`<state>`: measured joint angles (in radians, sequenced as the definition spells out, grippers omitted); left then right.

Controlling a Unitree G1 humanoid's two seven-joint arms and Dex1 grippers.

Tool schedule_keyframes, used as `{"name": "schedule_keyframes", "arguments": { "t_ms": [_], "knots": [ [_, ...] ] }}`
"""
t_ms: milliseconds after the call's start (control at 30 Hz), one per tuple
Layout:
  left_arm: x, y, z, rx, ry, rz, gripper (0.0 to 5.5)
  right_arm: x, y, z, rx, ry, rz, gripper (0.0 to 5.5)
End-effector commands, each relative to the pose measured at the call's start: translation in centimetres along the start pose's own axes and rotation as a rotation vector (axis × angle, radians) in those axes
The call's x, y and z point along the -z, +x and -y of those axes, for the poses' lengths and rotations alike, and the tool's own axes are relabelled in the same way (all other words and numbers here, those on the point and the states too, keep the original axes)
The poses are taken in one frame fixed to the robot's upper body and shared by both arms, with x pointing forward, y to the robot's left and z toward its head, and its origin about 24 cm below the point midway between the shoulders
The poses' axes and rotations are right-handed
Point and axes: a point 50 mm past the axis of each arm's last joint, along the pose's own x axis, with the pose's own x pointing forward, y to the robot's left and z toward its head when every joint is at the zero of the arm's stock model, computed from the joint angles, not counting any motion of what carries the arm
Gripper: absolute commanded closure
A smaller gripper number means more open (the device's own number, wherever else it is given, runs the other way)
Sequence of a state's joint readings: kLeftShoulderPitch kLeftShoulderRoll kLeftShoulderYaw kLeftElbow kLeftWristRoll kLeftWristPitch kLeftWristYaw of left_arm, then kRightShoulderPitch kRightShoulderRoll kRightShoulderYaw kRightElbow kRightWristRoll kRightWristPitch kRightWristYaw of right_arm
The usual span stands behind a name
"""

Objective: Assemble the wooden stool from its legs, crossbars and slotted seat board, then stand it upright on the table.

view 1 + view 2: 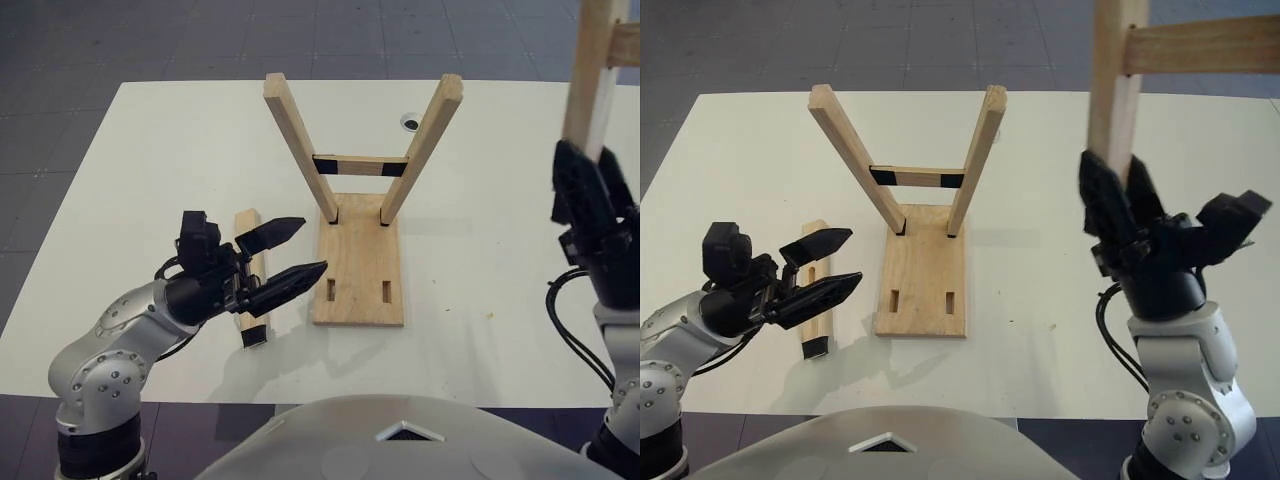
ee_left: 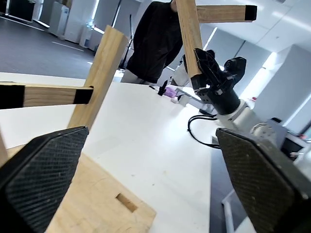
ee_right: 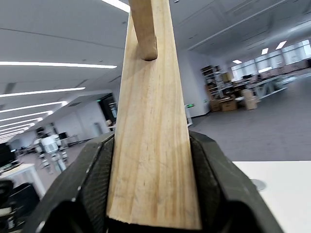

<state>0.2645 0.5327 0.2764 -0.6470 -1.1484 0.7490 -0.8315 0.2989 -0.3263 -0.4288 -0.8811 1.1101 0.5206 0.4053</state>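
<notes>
Wooden seat board (image 1: 357,275), two legs (image 1: 300,145) apparently slotted in, left gripper (image 1: 313,245) agape, right gripper (image 1: 1121,188) clamping raised leg (image 1: 1116,80)

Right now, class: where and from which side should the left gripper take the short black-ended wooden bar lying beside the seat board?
Probably mid-length, from above, jaws across its narrow width: the short black-ended wooden bar lies flat on the white table, both long sides free.

No legible text, labels or numbers; perhaps a distant green sign (image 3: 190,105), unreadable.
</notes>
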Motion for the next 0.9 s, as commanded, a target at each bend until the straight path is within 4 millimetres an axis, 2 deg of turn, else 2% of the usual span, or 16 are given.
{"name": "schedule_keyframes", "arguments": {
  "t_ms": [33, 133, 300, 433, 533, 733, 900],
  "knots": [
    [-0.2, 0.2, 0.1, 0.097, -0.03, 0.014, 0.64, 1.2, -0.9, -2.0, -0.228, 0.064, -0.152, 3.45],
    [-0.2, 0.3, 0.2, 0.134, -0.043, 0.024, 0.64, 2.2, -1.3, -2.5, -0.318, 0.106, -0.224, 3.45],
    [-0.5, 1.0, 0.5, 0.164, -0.069, 0.047, 0.64, 3.8, -0.6, -2.9, -0.385, 0.129, -0.269, 3.45],
    [0.0, 2.3, 0.8, 0.133, -0.07, 0.042, 0.64, 4.9, 0.1, -3.8, -0.421, 0.115, -0.302, 3.45],
    [0.7, 3.4, 1.3, 0.178, -0.097, 0.052, 0.64, 5.9, 0.5, -4.7, -0.461, 0.102, -0.331, 3.45],
    [1.2, 4.6, 1.2, 0.245, -0.109, 0.035, 0.64, 6.6, 1.2, -6.1, -0.523, 0.14, -0.32, 3.45],
    [1.3, 4.6, 1.3, 0.264, -0.112, 0.035, 0.64, 6.9, 1.4, -6.8, -0.549, 0.179, -0.316, 3.45]
  ]
}}
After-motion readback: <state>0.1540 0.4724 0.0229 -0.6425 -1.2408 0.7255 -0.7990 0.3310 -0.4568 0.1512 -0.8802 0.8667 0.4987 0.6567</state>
